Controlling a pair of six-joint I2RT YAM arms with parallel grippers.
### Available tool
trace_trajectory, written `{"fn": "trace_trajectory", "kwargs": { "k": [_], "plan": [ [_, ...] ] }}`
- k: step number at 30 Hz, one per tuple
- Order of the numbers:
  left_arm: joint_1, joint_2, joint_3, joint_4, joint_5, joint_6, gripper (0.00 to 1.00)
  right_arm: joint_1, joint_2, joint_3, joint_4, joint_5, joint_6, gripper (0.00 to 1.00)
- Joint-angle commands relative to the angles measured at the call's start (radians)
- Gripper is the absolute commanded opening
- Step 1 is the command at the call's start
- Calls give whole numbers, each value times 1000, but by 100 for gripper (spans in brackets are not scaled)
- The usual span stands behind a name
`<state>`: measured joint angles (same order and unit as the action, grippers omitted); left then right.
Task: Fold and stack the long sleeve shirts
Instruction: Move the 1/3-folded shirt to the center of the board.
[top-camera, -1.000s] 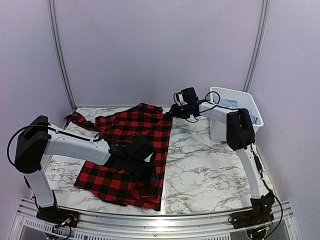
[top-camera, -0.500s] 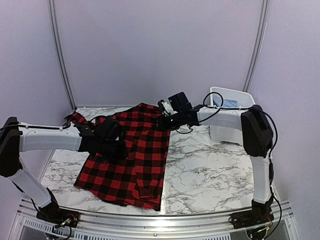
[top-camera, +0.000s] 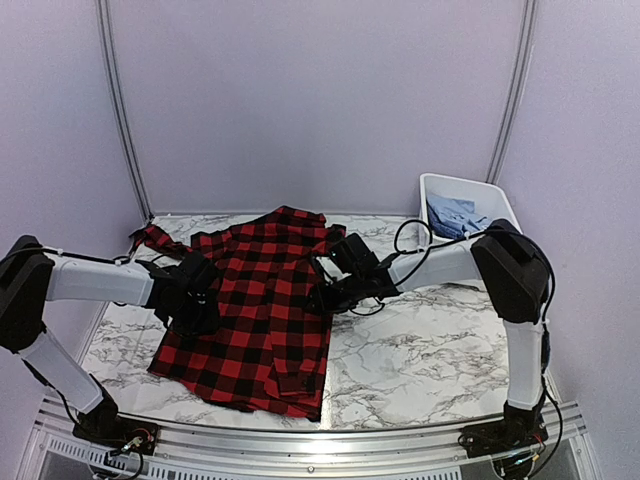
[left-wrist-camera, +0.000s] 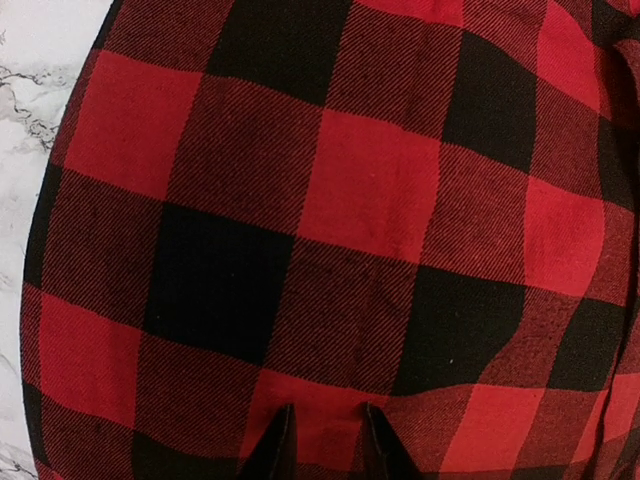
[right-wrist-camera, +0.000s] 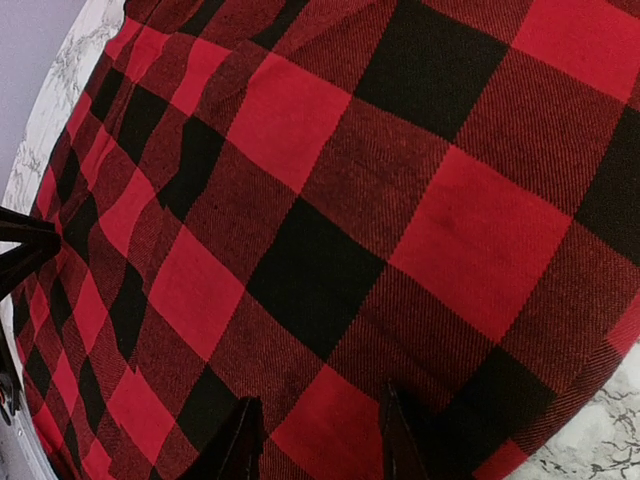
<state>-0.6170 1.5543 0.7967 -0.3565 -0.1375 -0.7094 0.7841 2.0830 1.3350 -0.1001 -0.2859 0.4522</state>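
Note:
A red-and-black check flannel shirt (top-camera: 265, 320) lies spread flat on the marble table (top-camera: 420, 340), collar toward the back. My left gripper (top-camera: 203, 303) is low over the shirt's left part. In the left wrist view its tips (left-wrist-camera: 322, 445) stand slightly apart over flat cloth (left-wrist-camera: 340, 200), holding nothing. My right gripper (top-camera: 323, 297) is low at the shirt's right edge. In the right wrist view it (right-wrist-camera: 320, 440) is open over the cloth (right-wrist-camera: 330, 200). Light blue shirts (top-camera: 455, 215) lie in the white tub (top-camera: 478, 190).
The tub stands at the back right corner by the wall. Bare marble (top-camera: 430, 360) lies right of the shirt. One sleeve (top-camera: 150, 238) trails toward the back left corner. A metal rail (top-camera: 300, 440) runs along the near edge.
My left gripper moved from the shirt's lower middle to its left part. My right gripper came from near the tub forward and left to the shirt's right edge.

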Motion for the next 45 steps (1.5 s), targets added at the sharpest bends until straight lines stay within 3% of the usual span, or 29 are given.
{"fn": "trace_trajectory", "kwargs": {
  "k": [1, 19, 27, 31, 37, 41, 45],
  "plan": [
    [-11, 20, -29, 2, 15, -4, 24, -7, -16, -21, 51, 43, 0, 38],
    [-296, 131, 75, 60, 43, -246, 24, -191, -174, -296, -7, 170, -95, 37],
    [-428, 161, 143, 74, 40, -346, 24, -206, -294, -413, -55, 213, -119, 37],
    [-432, 123, 210, 51, 21, -298, 27, -193, -372, -466, -85, 232, -119, 37],
    [-400, 171, 441, 4, -37, -135, 31, -177, -482, -499, -127, 253, -108, 39],
    [-363, 278, 575, 17, -26, -61, 31, -178, -530, -435, -117, 269, -109, 43],
    [-317, 412, 726, 39, -14, 5, 30, -208, -458, -283, -73, 280, -146, 46]
  ]
}}
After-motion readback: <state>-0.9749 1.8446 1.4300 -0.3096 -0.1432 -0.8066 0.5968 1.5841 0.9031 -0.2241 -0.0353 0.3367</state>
